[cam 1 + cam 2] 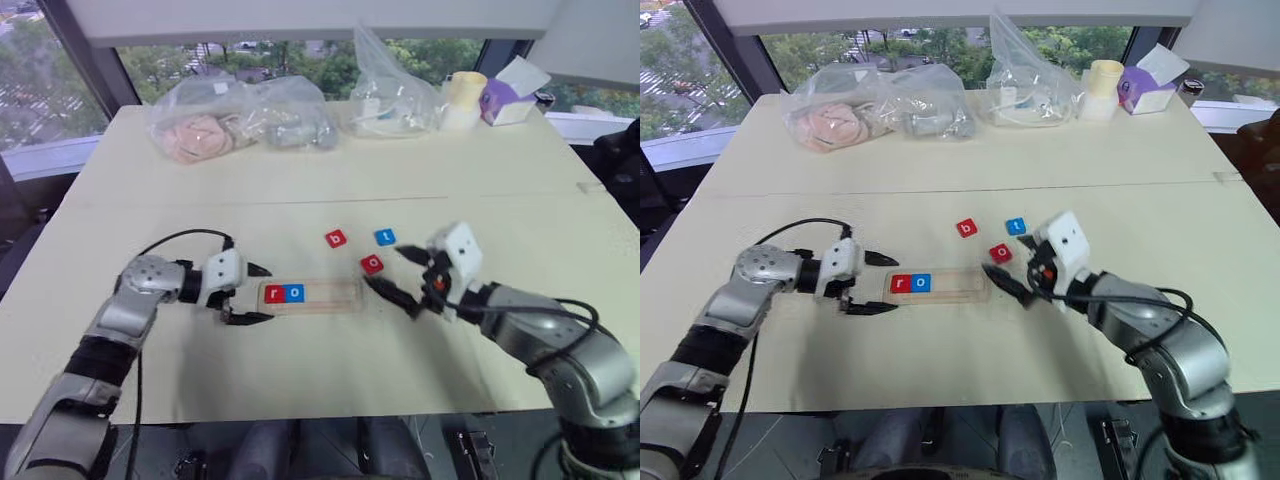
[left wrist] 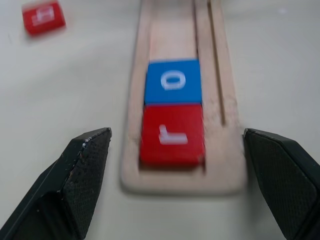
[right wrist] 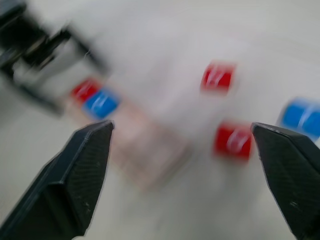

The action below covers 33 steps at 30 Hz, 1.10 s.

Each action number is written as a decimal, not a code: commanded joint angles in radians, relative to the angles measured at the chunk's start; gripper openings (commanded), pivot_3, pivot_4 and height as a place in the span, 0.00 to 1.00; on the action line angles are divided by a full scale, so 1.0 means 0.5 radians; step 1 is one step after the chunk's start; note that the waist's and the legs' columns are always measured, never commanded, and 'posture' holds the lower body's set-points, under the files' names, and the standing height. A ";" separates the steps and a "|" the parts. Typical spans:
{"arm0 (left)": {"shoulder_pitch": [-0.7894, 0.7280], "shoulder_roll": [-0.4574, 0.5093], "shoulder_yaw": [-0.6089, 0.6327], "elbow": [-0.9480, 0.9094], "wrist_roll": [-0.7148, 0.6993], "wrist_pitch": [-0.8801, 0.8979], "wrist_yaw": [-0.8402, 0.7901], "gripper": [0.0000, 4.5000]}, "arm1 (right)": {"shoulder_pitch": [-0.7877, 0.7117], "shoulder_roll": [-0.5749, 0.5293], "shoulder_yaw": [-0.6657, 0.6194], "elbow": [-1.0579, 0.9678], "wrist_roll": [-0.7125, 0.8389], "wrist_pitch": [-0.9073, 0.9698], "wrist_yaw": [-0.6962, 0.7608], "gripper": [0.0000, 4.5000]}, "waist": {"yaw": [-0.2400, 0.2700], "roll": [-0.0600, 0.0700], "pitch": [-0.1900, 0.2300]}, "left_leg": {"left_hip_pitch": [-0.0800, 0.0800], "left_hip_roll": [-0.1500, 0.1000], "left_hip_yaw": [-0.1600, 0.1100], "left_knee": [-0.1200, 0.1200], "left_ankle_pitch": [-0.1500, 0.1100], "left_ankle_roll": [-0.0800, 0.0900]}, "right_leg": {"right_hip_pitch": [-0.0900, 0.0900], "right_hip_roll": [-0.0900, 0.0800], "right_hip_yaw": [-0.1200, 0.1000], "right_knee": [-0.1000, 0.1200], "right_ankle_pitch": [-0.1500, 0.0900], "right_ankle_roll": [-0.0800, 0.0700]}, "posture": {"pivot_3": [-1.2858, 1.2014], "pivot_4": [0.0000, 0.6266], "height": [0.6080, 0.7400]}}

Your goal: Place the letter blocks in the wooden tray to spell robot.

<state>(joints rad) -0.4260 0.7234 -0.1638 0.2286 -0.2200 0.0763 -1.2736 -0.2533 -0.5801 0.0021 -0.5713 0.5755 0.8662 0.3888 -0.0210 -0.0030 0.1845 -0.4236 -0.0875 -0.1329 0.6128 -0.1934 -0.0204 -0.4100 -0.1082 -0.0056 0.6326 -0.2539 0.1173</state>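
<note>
The wooden tray (image 1: 309,296) lies near the counter's (image 1: 300,370) front edge, holding the red r block (image 2: 172,134) and blue o block (image 2: 173,81) at its left end. The left end effector (image 1: 252,293) sits spread wide at that end, holding nothing. The right end effector (image 1: 397,274) is also wide open and empty, held above the counter to the right of the red o block (image 1: 372,264). The red b block (image 1: 336,238) and blue t block (image 1: 385,237) lie just behind. Plastic bags (image 1: 240,118), a paper roll (image 1: 463,100) and a tissue box (image 1: 507,100) line the far edge.
</note>
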 commanded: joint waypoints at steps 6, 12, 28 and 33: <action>0.203 0.056 0.655 -0.661 -0.552 0.891 0.484 0.99 | -0.728 0.615 0.390 0.999 -0.481 -0.092 -0.275 1.00 | 0.005 0.000 0.001 | 0.000 0.004 -0.003 -0.006 0.001 -0.003 | -0.004 0.008 0.001 0.003 0.003 0.001 | 0.52 0.24 1.00; 0.394 -0.095 0.873 -1.148 -0.716 1.209 0.969 0.99 | -0.930 0.717 0.442 1.355 -0.648 -0.129 -0.265 1.00 | 0.016 0.000 0.001 | -0.003 -0.002 -0.006 -0.004 0.002 -0.005 | -0.004 0.008 0.007 0.001 0.005 0.003 | 0.52 0.24 1.00; 0.463 -0.123 0.737 -1.466 -0.671 1.274 1.289 1.00 | -0.955 0.993 0.389 1.605 -0.874 -0.079 -0.390 0.35 | 0.001 0.001 0.001 | 0.006 0.022 0.000 -0.005 0.007 -0.014 | -0.004 0.030 0.009 0.003 0.013 -0.017 | 0.52 0.24 1.00; 0.426 -0.094 0.697 -1.477 -0.703 1.294 1.244 1.00 | -0.948 0.974 0.359 1.497 -0.918 -0.097 -0.405 0.26 | 0.001 0.001 0.001 | 0.006 0.023 0.000 -0.005 0.008 -0.015 | -0.004 0.032 0.009 0.003 0.013 -0.020 | 0.52 0.24 1.00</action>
<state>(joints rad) -0.2034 0.6615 0.1800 -0.4754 -0.5589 0.7304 -0.6394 -0.7196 -0.0929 0.2032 0.2354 0.1256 0.8295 0.1888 -0.0203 -0.0023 0.1849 -0.4204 -0.0759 -0.1326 0.6099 -0.1896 -0.0276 -0.4122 -0.0924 -0.0010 0.6341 -0.2476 0.1071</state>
